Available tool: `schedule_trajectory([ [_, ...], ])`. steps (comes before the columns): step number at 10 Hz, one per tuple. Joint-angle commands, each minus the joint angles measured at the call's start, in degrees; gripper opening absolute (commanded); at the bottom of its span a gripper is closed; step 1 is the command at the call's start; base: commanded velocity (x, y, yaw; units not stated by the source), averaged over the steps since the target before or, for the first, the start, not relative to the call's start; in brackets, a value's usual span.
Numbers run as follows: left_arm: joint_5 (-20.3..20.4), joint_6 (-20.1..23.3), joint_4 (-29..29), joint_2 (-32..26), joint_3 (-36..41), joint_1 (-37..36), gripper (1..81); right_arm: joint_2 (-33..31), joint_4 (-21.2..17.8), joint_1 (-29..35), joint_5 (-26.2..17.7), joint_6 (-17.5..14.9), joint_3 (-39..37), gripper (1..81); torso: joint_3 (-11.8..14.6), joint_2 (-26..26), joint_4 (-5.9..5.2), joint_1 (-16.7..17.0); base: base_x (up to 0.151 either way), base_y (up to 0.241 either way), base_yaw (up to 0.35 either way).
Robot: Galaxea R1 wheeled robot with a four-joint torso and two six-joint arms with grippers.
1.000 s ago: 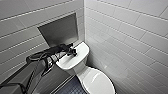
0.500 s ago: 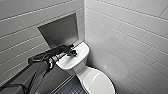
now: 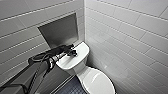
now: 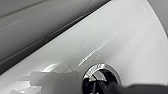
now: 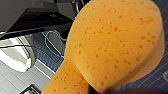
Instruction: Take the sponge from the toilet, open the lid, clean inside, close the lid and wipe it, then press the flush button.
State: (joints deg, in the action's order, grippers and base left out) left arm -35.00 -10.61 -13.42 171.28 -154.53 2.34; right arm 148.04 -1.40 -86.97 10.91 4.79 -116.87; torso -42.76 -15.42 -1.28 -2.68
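The white toilet (image 3: 81, 68) stands in the corner with its lid (image 3: 98, 81) down. My left arm reaches in from the left, and my left gripper (image 3: 72, 53) is shut and rests on the flat tank top (image 3: 81, 50). In the left wrist view, dark fingertips (image 4: 107, 87) sit right at the chrome-ringed flush button (image 4: 98, 75). The orange sponge (image 5: 112, 45) looms large in the right wrist view, held off the floor by my shut right gripper.
A grey recessed panel (image 3: 60, 31) is set in the tiled wall behind the tank. The tiled right wall (image 3: 130, 42) runs close beside the bowl. Dark small-tile floor (image 3: 71, 88) lies in front. A blue cable loop (image 5: 53, 43) hangs under the right arm.
My left gripper has stayed on the tank top. The toilet and its lid have not moved.
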Motion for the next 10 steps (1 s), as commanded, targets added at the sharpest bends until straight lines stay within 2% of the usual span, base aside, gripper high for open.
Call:
schedule_trajectory([
  [1, -4.8, 1.0, -0.4, -1.3, 0.8, -11.3, 1.0, -0.7, 1.1, -1.3, -4.7, 0.0, 0.3, 1.0, 0.0, 0.0, 0.00, 0.0, 0.000, 0.000, 0.000],
  [2, -5.8, 1.0, -2.0, -2.9, 3.2, -12.3, 1.0, -0.5, 1.1, -1.3, -4.7, 0.0, 0.3, 1.0, 0.0, 0.0, 0.00, 0.0, 0.000, 0.000, 0.000],
  [4, -5.7, 0.9, -3.9, -8.5, 13.8, -14.0, 1.0, -0.4, 1.1, -1.0, -4.8, 0.0, 0.3, 1.0, 0.0, 0.0, 0.00, 0.0, 0.000, 0.000, 0.000],
  [6, -5.3, -3.0, -3.6, -15.6, 27.2, -15.1, 1.0, -0.3, 1.1, -0.8, -4.9, 0.0, 0.3, 1.0, 0.0, 0.0, 0.00, 0.0, 0.000, 0.000, 0.000],
  [10, -4.8, -4.2, -3.3, -30.5, 45.2, -14.2, 1.0, -0.4, 1.1, -0.3, -5.1, 0.0, 0.7, 1.0, 0.0, 0.0, 0.00, 0.0, 0.000, 0.000, 0.000],
])
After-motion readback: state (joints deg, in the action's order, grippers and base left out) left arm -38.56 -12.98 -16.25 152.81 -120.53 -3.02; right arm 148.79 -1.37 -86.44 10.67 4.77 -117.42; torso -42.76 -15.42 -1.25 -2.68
